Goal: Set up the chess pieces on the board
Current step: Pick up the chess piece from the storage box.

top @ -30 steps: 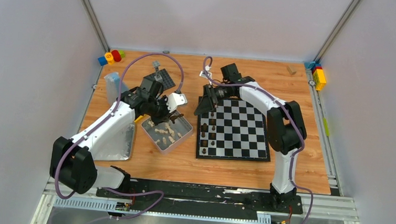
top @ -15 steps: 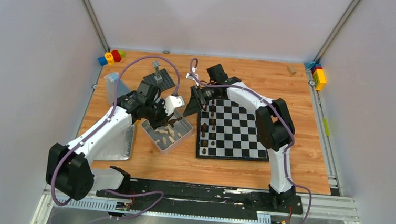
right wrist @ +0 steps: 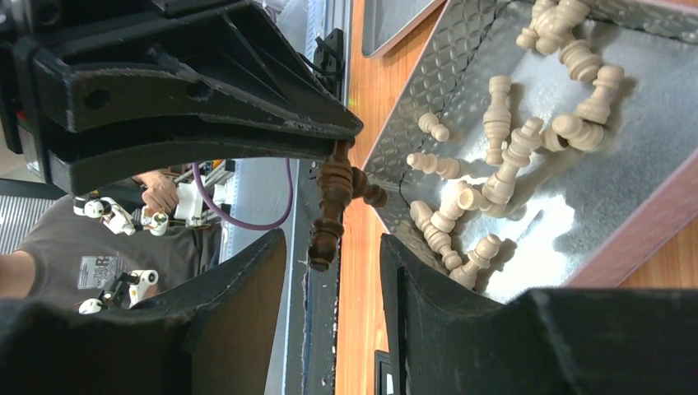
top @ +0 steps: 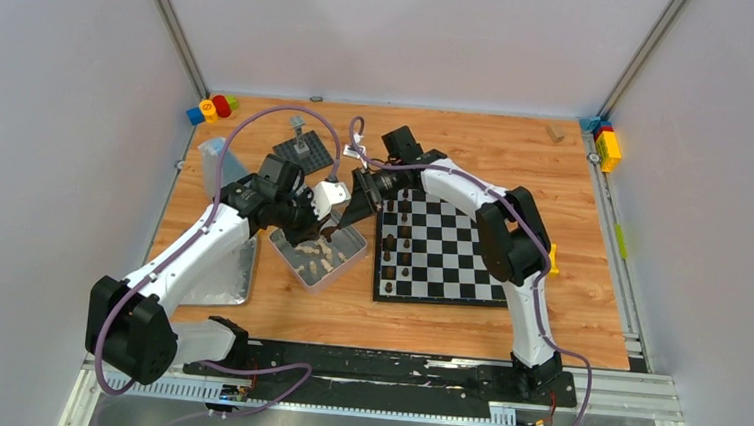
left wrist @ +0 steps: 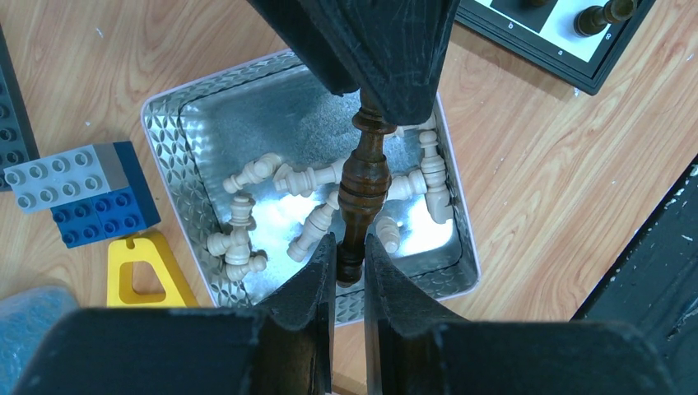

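**Grippers meet over the tin with the board barely begun**

Above the metal tin (left wrist: 160, 123), the left gripper (left wrist: 350, 247) is clamped on one end of a turned dark brown chess piece (left wrist: 362, 185). Its fingers are drawn almost together, with only the piece's narrow end between them. The right gripper (right wrist: 331, 243) faces it over the same tin. Its jaws are partly open around the piece's free end and, in its own wrist view, touch it on neither side. This looks like a handover not yet completed.

The chessboard (top: 470, 255) lies just beside the tin, on its right. A short double file of dark pieces (top: 397, 258) stands along the board edge nearest the tin. They are too small in the overhead view to count with confidence. The squares farther from the tin appear bare, and no cream figure shows on them. The cream pieces (left wrist: 300, 177) lie tumbled on the tin's floor, directly under the held piece.

Judged from this, the job is at an early stage. Part of the dark side is placed, one dark piece is in transit, and the whole cream side is left to do. No other loose dark pieces show in any view. Toy bricks (left wrist: 82, 193) sit just beside the tin, on the side away from the board.
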### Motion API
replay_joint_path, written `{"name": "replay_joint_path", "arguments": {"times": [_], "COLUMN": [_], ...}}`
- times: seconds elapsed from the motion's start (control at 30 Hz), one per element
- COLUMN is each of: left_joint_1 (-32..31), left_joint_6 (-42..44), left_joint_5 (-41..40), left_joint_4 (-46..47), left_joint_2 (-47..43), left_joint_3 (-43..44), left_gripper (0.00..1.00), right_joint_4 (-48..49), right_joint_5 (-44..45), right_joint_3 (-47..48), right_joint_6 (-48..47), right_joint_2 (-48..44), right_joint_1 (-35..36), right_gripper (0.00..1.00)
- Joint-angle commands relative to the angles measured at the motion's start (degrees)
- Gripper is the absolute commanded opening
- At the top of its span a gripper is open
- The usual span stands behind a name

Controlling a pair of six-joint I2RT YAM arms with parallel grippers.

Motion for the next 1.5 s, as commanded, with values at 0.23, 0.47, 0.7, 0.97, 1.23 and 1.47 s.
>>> {"name": "replay_joint_path", "arguments": {"times": [0.23,0.47,0.7,0.97,1.23,1.47], "left_joint_1": [0.35,0.35,0.48,0.75,0.79,0.88], "left_joint_6": [-0.89,-1.12,-1.41,-1.76,-1.93,-2.05], "left_joint_5": [1.21,1.25,0.96,0.85,0.44,0.05], "left_joint_4": [1.22,1.40,1.63,2.18,2.42,2.86], "left_joint_2": [-1.72,-1.87,-2.11,-2.43,-2.37,-2.19], "left_joint_3": [-0.52,-0.64,-0.92,-1.19,-1.19,-1.74], "left_gripper": [0.00,0.00,0.00,0.00,0.00,0.00], "right_joint_4": [2.35,2.34,2.27,2.30,2.30,2.23], "right_joint_5": [-1.85,-1.31,-0.98,-1.04,-1.06,-0.95], "right_joint_3": [3.21,2.24,1.81,1.13,0.94,0.24], "right_joint_6": [0.79,0.27,0.09,0.01,-0.08,-0.49], "right_joint_2": [0.92,0.35,0.13,-0.04,-0.13,-0.60], "right_joint_1": [1.42,1.42,1.44,1.47,1.49,1.41], "right_gripper": [0.37,0.41,0.42,0.41,0.38,0.31]}}
